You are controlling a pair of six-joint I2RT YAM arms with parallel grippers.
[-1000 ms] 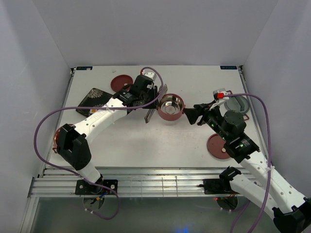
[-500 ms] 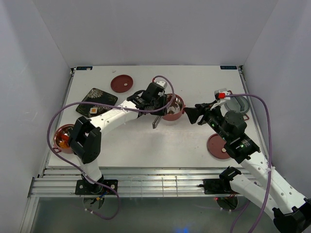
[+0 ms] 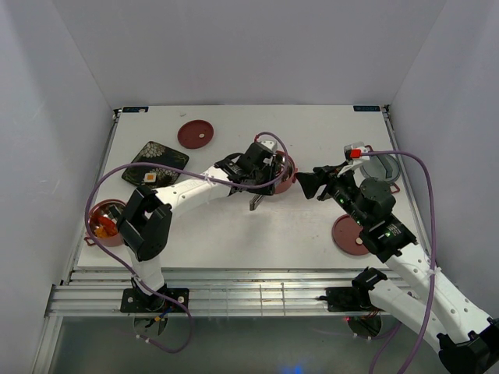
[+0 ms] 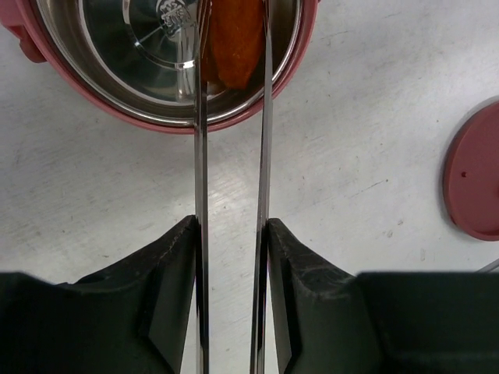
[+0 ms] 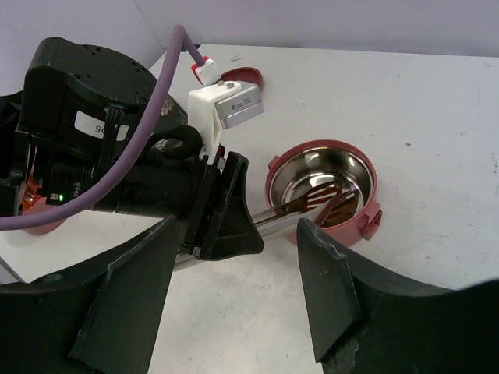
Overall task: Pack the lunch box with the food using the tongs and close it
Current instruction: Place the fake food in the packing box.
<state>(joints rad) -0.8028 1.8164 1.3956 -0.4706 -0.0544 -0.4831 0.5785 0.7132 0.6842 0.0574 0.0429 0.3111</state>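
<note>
My left gripper [image 3: 261, 175] is shut on the silver tongs [image 4: 201, 156], one arm against each finger. The tongs' tips reach into the open lunch box tier [image 4: 117, 109], a dusty-red bowl with a steel inside, and an orange piece of food [image 4: 234, 39] sits between them. In the right wrist view the same tier [image 5: 362, 199] shows the tong tips [image 5: 320, 199] inside it. My right gripper [image 5: 234, 288] stands open just right of the tier [image 3: 290, 181], holding nothing. A second tier [image 3: 97, 209] holding orange food stands at the far left.
A dark floral plate [image 3: 160, 156] with a small piece of food [image 3: 150, 178] lies at the back left. One dark-red lid [image 3: 195, 134] lies behind it, another [image 3: 348, 234] beside my right arm. A grey ring [image 3: 387, 167] lies at the right edge.
My left arm has moved a little right and down at the middle tier, carrying the tongs; their tips now reach into the bowl. The right arm has not moved.
</note>
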